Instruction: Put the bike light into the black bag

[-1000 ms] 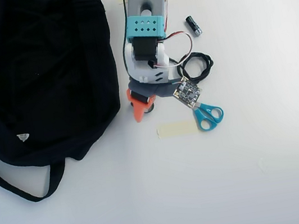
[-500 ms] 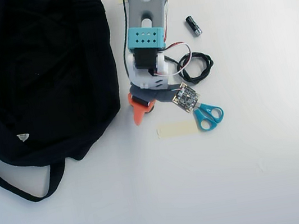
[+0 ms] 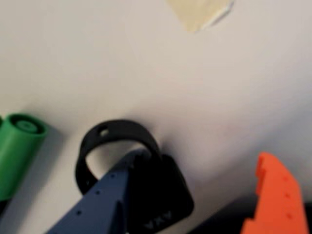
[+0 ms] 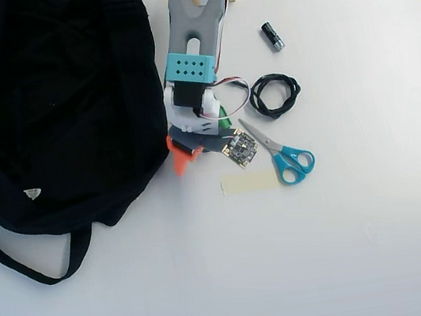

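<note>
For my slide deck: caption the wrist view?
Blue-and-orange tool straddling the small black strap-looped bike light, beside a green cylinder.

The arm reaches down the overhead view, its end effector [image 3: 195,195] spread apart low over the table.

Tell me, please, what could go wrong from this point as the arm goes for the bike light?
1. In the wrist view only the blue finger overlaps the bike light; the orange finger is well apart, so a closing grip may push it aside.
2. The green marker lies close and could get knocked.
3. Overhead, the black bag shows no visible opening.
</note>
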Controlling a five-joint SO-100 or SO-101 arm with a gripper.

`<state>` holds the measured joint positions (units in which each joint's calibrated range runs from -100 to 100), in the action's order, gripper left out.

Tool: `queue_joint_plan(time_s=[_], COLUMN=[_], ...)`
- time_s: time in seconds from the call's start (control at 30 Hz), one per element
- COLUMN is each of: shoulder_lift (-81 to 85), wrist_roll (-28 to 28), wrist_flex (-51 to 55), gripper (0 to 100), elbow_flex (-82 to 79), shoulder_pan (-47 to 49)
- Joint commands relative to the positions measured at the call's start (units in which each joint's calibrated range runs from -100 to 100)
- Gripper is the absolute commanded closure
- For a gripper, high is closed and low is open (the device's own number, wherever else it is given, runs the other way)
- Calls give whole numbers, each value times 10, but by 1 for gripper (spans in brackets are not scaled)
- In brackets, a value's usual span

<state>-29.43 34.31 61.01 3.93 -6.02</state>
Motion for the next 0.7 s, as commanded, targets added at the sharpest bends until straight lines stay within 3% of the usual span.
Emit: queue_joint_plan(time_s=[0.0,0.13,0.37,0.67], shoulder_lift=[5,-2,-29,-28], wrist_roll=[2,-2,-1,-1], wrist_flex=[-6,-5,-5,1], gripper=[70,73,98,98], elbow_flex=[18,13,15,20], shoulder_pan=[-11,-12,-6,-6])
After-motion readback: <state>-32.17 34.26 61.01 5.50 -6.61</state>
